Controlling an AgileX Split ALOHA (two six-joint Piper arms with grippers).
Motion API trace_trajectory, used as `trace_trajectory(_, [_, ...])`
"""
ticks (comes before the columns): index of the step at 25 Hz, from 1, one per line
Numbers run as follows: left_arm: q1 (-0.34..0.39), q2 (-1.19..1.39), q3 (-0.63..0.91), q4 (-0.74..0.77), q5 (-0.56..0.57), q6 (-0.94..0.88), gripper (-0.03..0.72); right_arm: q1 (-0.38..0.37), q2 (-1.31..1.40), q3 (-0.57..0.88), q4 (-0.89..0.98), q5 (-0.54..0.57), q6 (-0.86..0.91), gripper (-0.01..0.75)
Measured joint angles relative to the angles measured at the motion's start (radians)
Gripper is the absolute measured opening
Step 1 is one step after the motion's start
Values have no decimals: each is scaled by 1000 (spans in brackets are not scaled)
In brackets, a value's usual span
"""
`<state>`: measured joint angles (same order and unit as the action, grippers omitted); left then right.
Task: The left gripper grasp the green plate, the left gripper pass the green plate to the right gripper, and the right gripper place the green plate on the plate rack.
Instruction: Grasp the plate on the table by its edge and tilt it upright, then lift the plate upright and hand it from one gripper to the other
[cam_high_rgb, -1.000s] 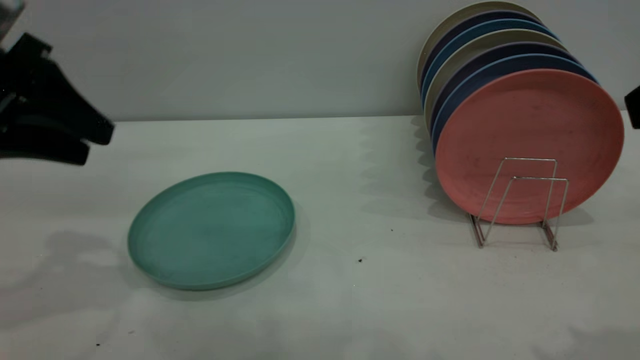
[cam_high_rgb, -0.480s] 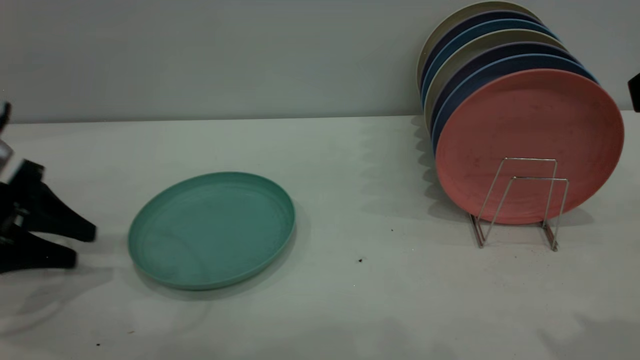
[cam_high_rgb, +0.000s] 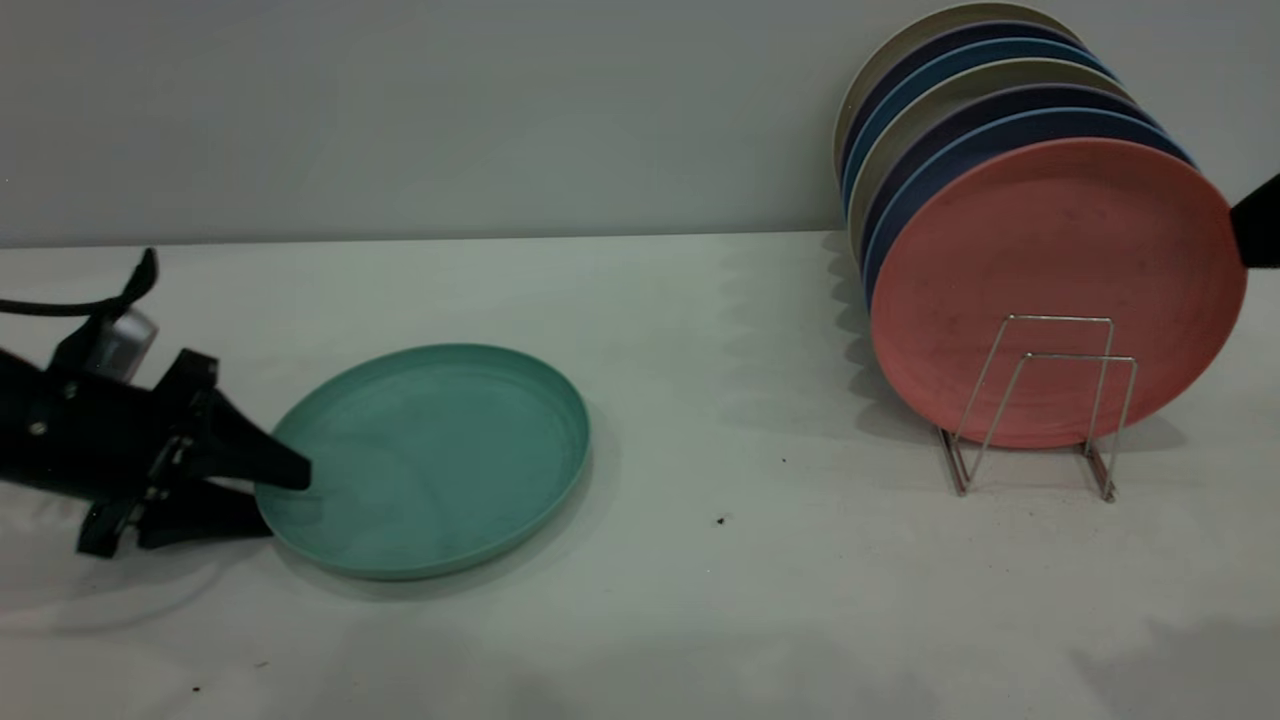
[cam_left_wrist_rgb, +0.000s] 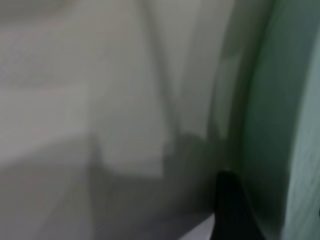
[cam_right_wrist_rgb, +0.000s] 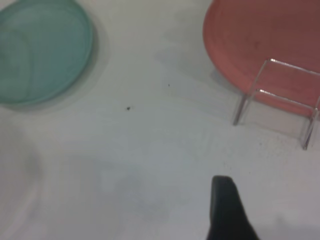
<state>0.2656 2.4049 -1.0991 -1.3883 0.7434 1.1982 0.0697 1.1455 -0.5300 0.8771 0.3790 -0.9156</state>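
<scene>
A: Exterior view, left arm?
B: Low, slanting down. The left gripper (cam_high_rgb: 265, 495) straddles the near-left rim of the green plate (cam_high_rgb: 430, 460), flat on the table (cam_high_rgb: 700, 600); one finger above the rim, one below, spread, not clamped.

A: Left wrist view?
B: Plate rim (cam_left_wrist_rgb: 280, 125), one fingertip (cam_left_wrist_rgb: 227, 200) beside it.

A: Right side?
B: The right gripper (cam_high_rgb: 1258, 225) sits at the frame edge by the salmon plate (cam_high_rgb: 1060, 270) in the plate rack (cam_high_rgb: 1050, 400); finger state cannot be told.

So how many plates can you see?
8: the green plate lies flat on the table, and seven stand in the plate rack, salmon-pink plate in front. More may hide behind.
</scene>
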Motion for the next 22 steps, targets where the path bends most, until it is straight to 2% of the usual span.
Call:
trace_trajectory(3, [-14, 5, -16, -2, -13, -6, 394, 0, 16, 0, 11, -6, -3, 467])
trace_trajectory(4, [-14, 5, -17, -2, -21, -8, 340, 0, 20, 0, 14, -7, -3, 467])
trace_trajectory(7, [-14, 10, -18, 1, -33, -11, 112, 0, 30, 0, 22, -16, -4, 467])
trace_trajectory(9, [-14, 10, -18, 6, -34, -5, 44, 0, 43, 0, 28, -16, -7, 466])
trace_trajectory(13, [-14, -26, -18, 15, -36, 33, 21, 0, 88, 0, 85, 3, -24, 465])
trace_trajectory(16, [-14, -91, -18, 21, -37, 50, 21, 0, 145, 0, 178, 22, -107, 465])
trace_trajectory(19, [-23, -162, -18, 66, -37, 51, 21, 0, 217, -1, 346, 50, -265, 465])
trace_trajectory(22, [-72, -214, -18, 130, -42, 14, 20, 0, 297, -1, 578, 119, -482, 463])
